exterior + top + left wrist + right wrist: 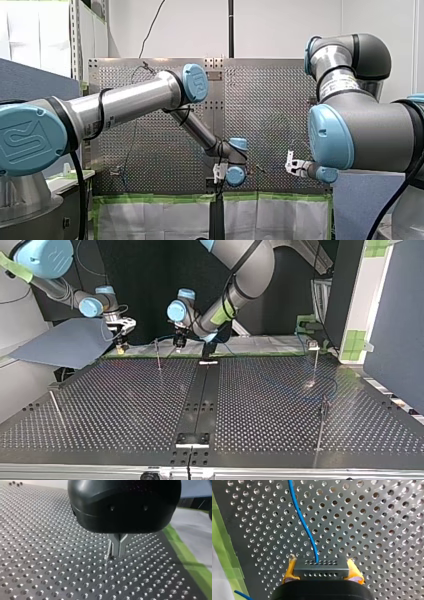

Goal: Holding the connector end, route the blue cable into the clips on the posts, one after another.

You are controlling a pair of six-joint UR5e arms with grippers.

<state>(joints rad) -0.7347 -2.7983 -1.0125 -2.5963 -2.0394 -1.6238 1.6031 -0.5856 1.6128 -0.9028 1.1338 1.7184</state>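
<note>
Perforated table (125, 405) beneath two arms: my right gripper (322, 568) clamps yellow pads on the grey connector (322, 574), blue cable (303, 525) trailing toward its 11 o'clock, my left gripper (119, 548) closed on nothing; a taut tug past a post (158, 354) could wrench it loose.

White wall (280, 25) beyond the far edge of the perforated metal table (125, 400), front view; dark pole (231, 25) upright before it. Green tape (165, 198) along the table's near edge, white sheeting (280, 220) next to it. Blue partition (30, 80) at left. Top view: black backdrop (145, 280) on the far side, grey board (65, 342) at left.
</note>
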